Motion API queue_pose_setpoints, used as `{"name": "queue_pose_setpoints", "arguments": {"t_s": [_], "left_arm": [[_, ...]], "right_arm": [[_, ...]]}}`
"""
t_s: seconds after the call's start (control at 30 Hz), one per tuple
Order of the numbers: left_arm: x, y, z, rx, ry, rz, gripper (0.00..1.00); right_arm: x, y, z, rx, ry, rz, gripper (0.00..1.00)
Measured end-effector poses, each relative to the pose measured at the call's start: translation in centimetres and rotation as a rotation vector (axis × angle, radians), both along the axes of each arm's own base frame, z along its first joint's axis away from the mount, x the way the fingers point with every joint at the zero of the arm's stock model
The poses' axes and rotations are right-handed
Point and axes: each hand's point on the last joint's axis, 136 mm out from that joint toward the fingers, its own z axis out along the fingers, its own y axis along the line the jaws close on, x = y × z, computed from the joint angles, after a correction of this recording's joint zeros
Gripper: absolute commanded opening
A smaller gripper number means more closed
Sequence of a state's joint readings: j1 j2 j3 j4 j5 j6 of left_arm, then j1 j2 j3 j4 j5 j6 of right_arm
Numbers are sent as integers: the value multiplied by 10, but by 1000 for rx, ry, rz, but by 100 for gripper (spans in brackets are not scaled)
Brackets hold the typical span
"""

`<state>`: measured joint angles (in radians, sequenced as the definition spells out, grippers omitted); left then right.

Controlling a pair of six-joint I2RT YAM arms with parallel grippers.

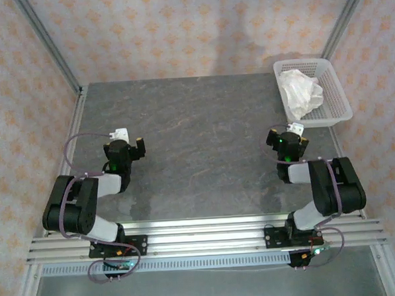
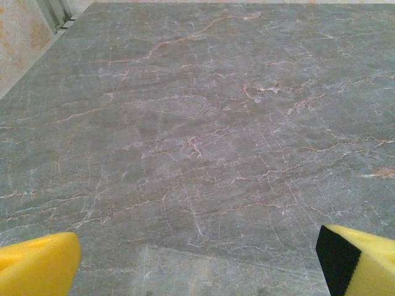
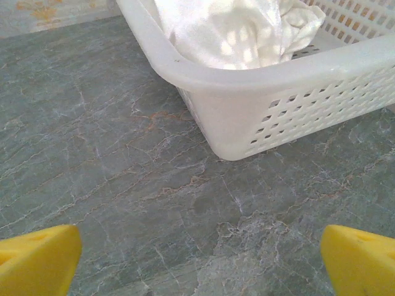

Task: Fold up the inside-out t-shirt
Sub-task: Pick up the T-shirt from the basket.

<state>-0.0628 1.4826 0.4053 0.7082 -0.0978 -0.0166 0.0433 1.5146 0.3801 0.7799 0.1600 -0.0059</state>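
The white t-shirt (image 1: 299,93) lies crumpled inside a white mesh basket (image 1: 335,113) at the table's far right. In the right wrist view the t-shirt (image 3: 228,31) bulges above the basket rim (image 3: 247,71). My right gripper (image 3: 200,262) hovers open over bare table just short of the basket's near corner, yellow fingertips (image 3: 37,259) spread wide. My right gripper (image 1: 290,138) sits near the right side in the top view. My left gripper (image 2: 197,262) is open over bare stone, nothing between its pads (image 2: 358,259). My left gripper (image 1: 126,146) sits left of centre in the top view.
The grey marble table (image 1: 204,141) is bounded by patterned walls and metal frame posts (image 1: 46,40) on the left and right. A metal rail (image 1: 202,240) runs along the near edge, carrying both arm bases.
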Motion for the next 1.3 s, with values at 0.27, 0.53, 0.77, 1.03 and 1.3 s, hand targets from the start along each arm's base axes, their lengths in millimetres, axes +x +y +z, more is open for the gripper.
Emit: {"name": "queue_pose_setpoints", "arguments": {"t_s": [0.27, 0.53, 0.77, 1.03, 1.3], "left_arm": [[0, 0, 0, 0, 0, 0, 100], [0, 0, 0, 0, 0, 0, 100], [1, 0, 1, 8, 5, -5, 100], [-16, -14, 80, 12, -161, -46, 100], [-40, -86, 154, -87, -264, -284, 100]], "right_arm": [[0, 0, 0, 0, 0, 0, 99], [0, 0, 0, 0, 0, 0, 99], [-5, -7, 14, -11, 4, -43, 99], [-13, -8, 145, 165, -256, -102, 100], [94, -8, 156, 226, -155, -179, 100]]}}
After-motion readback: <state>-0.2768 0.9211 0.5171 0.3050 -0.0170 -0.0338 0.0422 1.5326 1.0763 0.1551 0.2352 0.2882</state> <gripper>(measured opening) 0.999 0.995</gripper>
